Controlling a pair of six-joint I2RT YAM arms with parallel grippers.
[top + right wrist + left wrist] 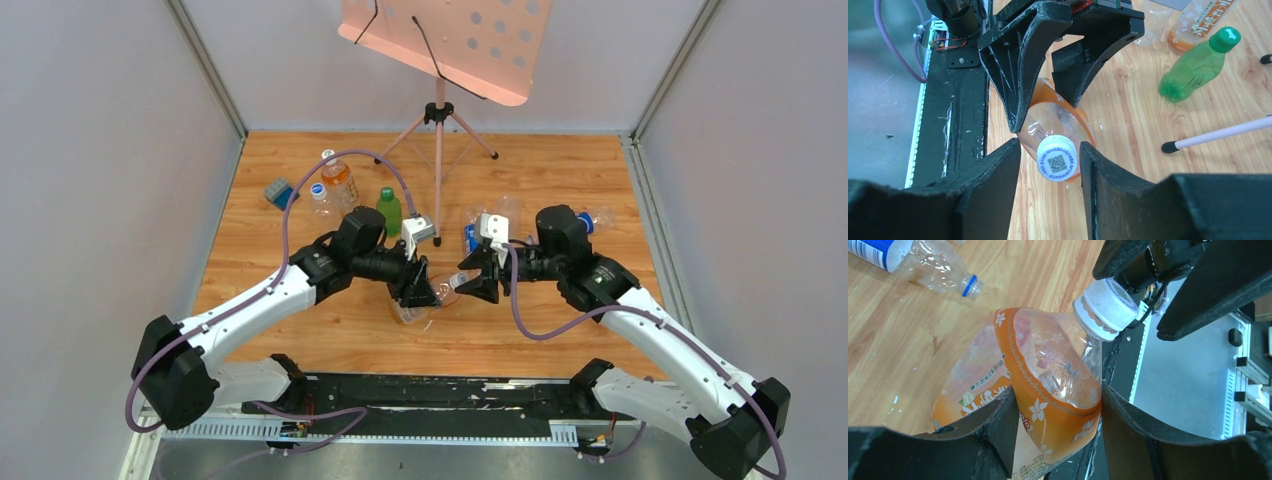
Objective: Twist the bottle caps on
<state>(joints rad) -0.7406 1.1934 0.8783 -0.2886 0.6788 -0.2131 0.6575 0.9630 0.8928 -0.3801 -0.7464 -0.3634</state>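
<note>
Jaws of left gripper (1058,395) clamp orange-label bottle (1048,355), right gripper (1049,146) jaws narrow around its white cap (1057,158), grip unclear; capping step, next needs tightening twist.

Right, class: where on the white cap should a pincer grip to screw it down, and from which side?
Grip the cap by its ribbed side wall, a finger on each side, coming in along the neck from the top end. The left pincer clamps the bottle at its body, tilted, leaving that round wall free.
</note>
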